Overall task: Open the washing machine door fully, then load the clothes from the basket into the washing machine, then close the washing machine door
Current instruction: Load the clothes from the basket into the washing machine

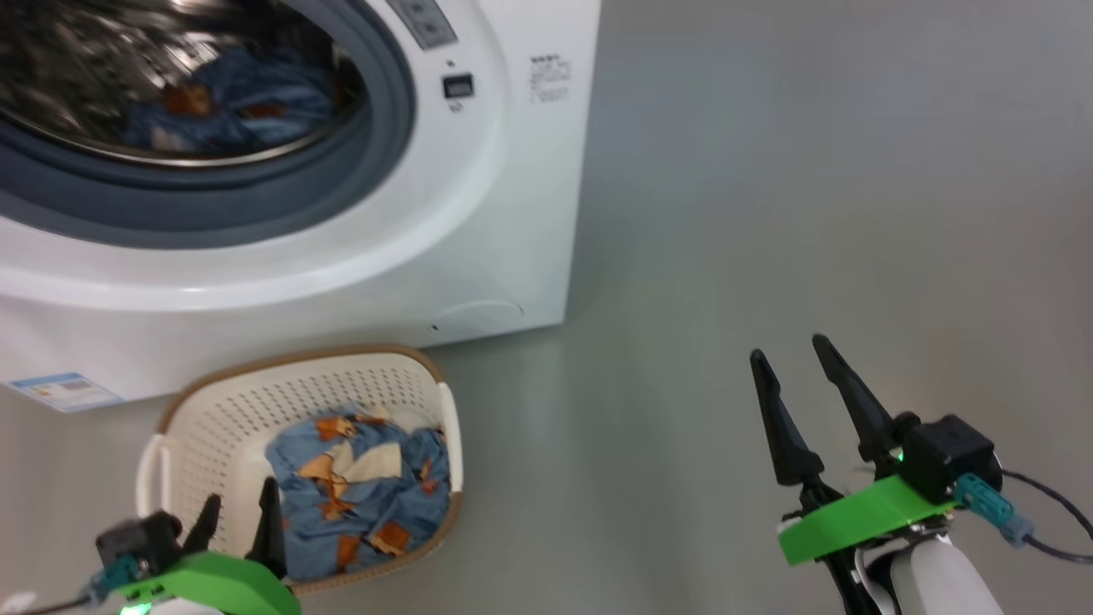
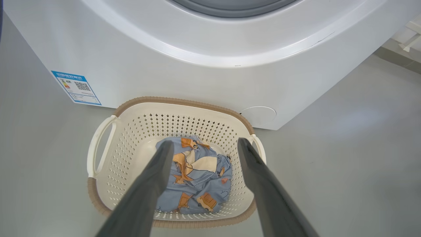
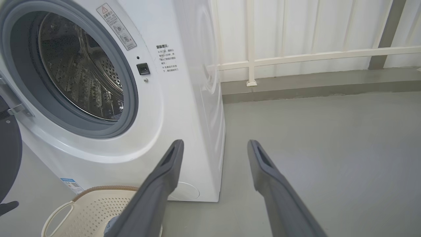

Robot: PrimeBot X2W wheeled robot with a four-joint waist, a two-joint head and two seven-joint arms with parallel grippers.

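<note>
Washing machine (image 1: 478, 213) stood open on the floor (image 1: 768, 171), basket (image 1: 213, 410) set just before it.
Blue printed clothes (image 1: 359, 487) are piled in the basket, and some are seen inside the drum (image 1: 85, 51). The left gripper (image 1: 241, 493) is held wide open above the basket; the right gripper (image 1: 787, 347) is spread wide, empty, over bare floor.

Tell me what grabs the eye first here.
The big white washing machine at upper left stands open, blue fabric lying in its steel drum. In front of it on the grey floor sits a cream basket with more blue clothes printed in orange. The left gripper hovers open over the basket; the right gripper is open over bare floor.
</note>
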